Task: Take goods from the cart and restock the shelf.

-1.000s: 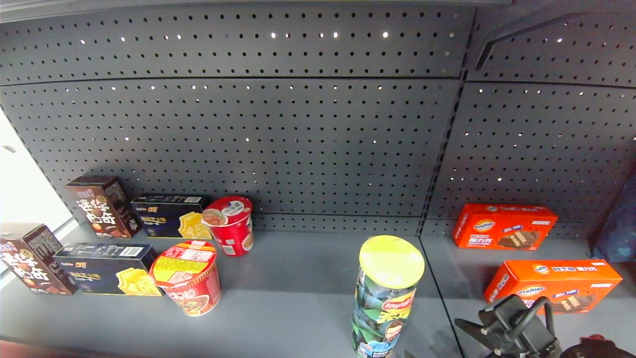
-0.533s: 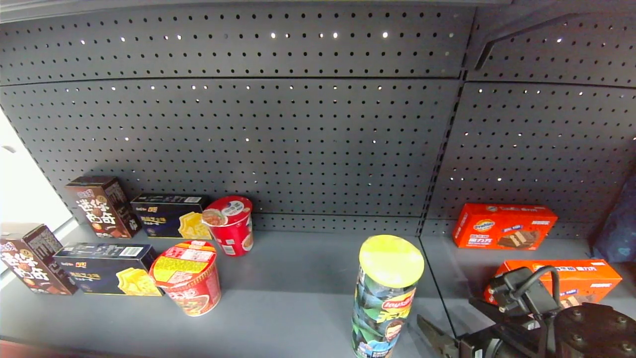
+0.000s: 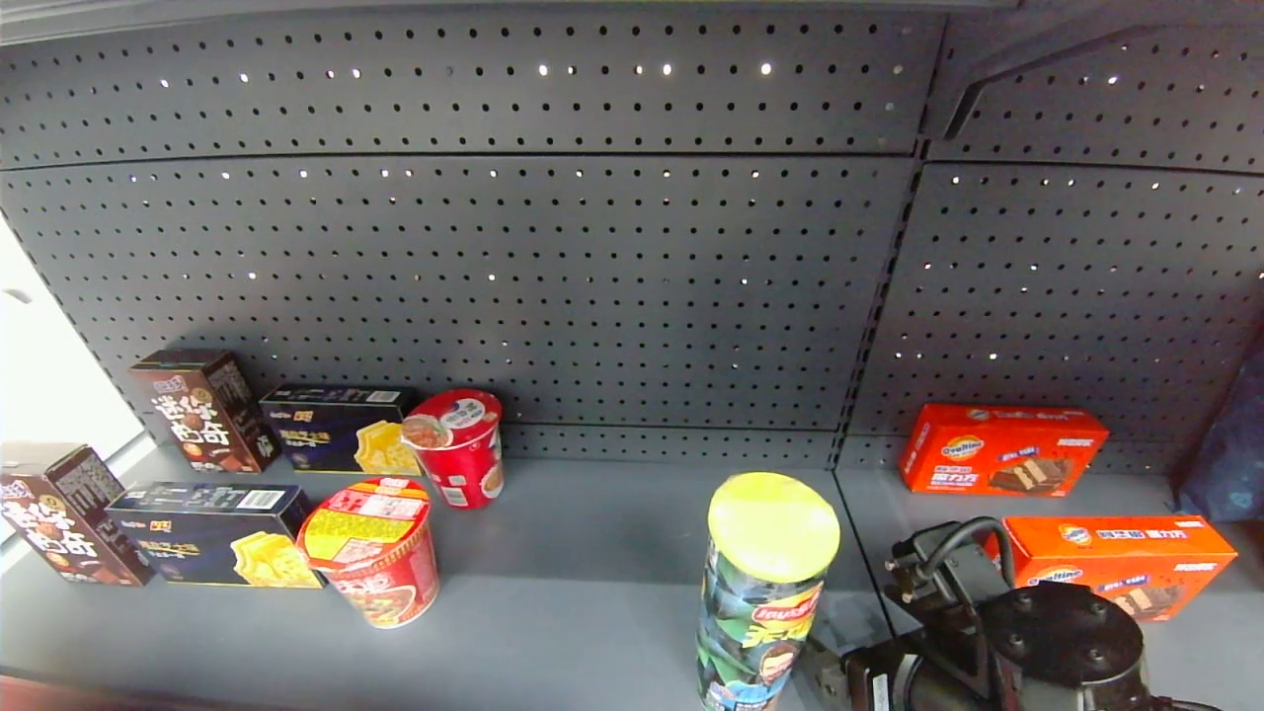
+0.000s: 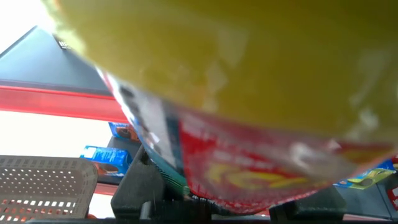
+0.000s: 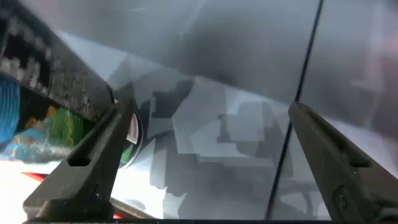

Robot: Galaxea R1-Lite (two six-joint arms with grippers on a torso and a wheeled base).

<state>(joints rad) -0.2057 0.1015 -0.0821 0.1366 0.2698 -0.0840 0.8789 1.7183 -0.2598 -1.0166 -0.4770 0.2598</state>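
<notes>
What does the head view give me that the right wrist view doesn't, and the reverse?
Head view only: two red noodle cups, dark snack boxes, two orange boxes, the perforated grey back panel, and the yellow lid of the tall printed chip can. Right wrist view only: the right pincer with its fingers spread wide and nothing between them. Both: the can's printed side, close beside the pincer, and the grey metal shelf board with its panel seam.
</notes>
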